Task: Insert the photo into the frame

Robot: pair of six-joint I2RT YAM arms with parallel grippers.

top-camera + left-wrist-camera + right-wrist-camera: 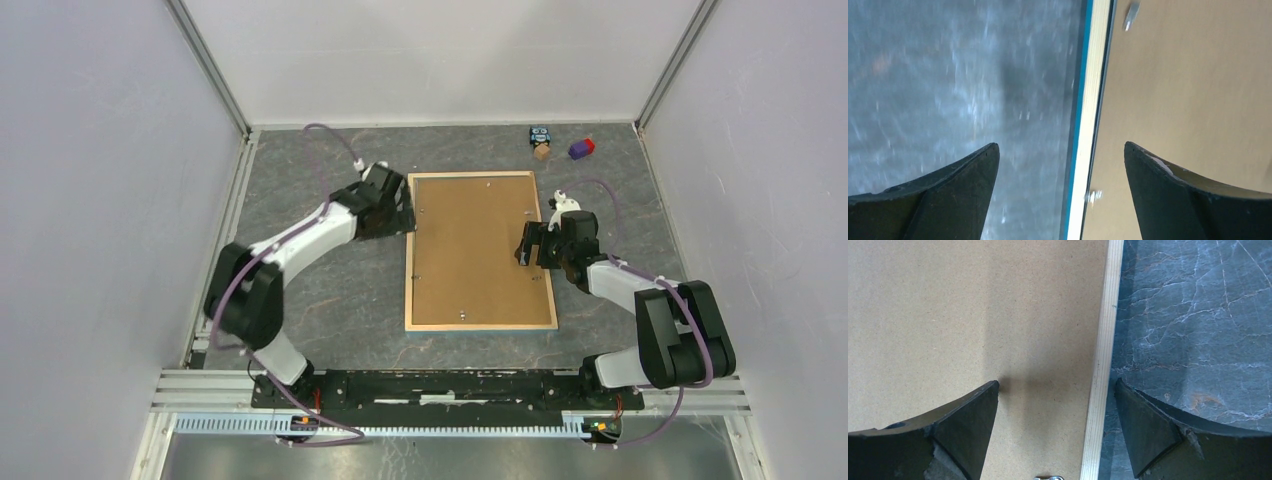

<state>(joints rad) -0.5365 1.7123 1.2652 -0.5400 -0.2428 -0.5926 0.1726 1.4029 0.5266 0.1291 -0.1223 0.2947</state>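
Note:
The frame [409,262] lies face down on the grey table, its pale wood back up, with a brown hardboard sheet [480,250] inside it. The photo is out of view. My left gripper [405,215] is open over the frame's left border; in the left wrist view [1061,146] its fingers straddle the wood strip [1094,100], which has a blue outer side. My right gripper [527,245] is open over the right border; in the right wrist view [1057,382] one finger is over the hardboard [973,305] and the other is outside the wood strip [1105,340].
A small blue and wood toy figure [541,142] and a purple and red block [581,148] lie at the back right. Small metal clips [1093,196] sit along the frame's back. White walls close in the table on three sides.

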